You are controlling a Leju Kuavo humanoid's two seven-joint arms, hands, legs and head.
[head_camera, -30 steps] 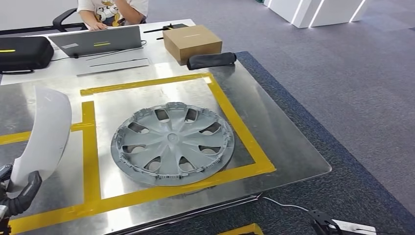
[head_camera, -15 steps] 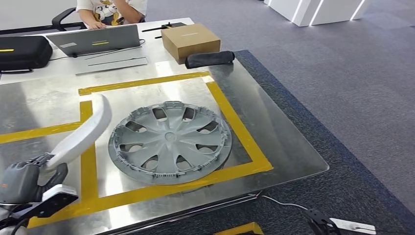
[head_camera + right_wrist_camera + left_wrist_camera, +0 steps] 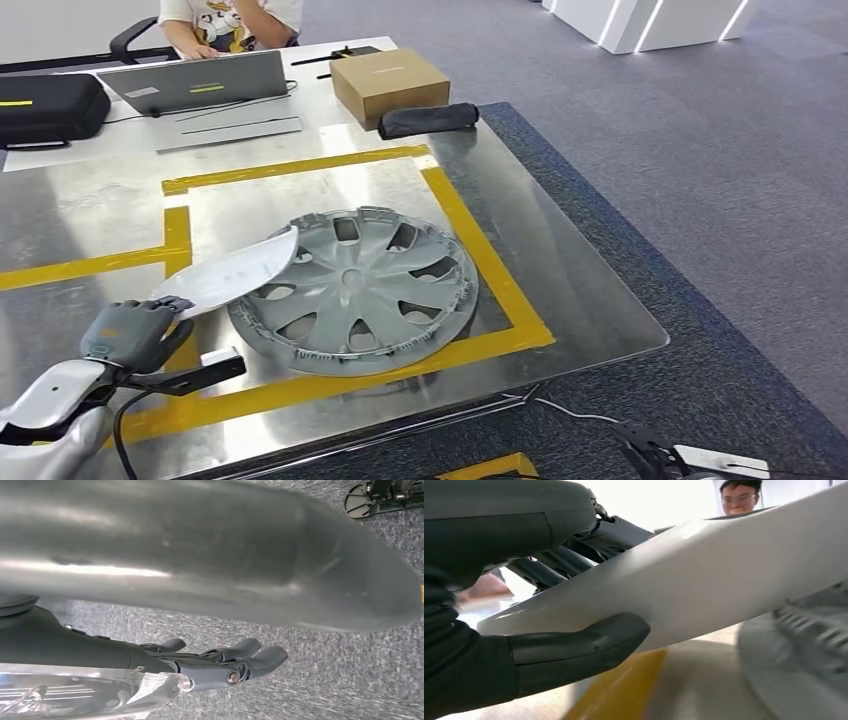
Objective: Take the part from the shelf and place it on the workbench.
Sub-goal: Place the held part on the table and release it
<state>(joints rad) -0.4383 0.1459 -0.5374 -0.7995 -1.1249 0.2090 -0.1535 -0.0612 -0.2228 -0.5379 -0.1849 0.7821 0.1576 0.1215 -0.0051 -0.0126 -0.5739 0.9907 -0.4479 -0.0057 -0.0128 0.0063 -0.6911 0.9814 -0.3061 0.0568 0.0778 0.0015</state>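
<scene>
1. Gripped in the left hand (image 3: 130,332), thumb under and fingers over: a curved white part (image 3: 232,270), tip reaching over the grey wheel cover (image 3: 365,290).
2. Lying flat on the steel workbench (image 3: 580,300), inside yellow tape (image 3: 480,250): the wheel cover.
3. Hanging over grey carpet (image 3: 325,670): the right hand (image 3: 220,662), fingers loosely extended, holding nothing.

No text reads clearly; the label on the laptop (image 3: 195,84) lid seems too small to read.
</scene>
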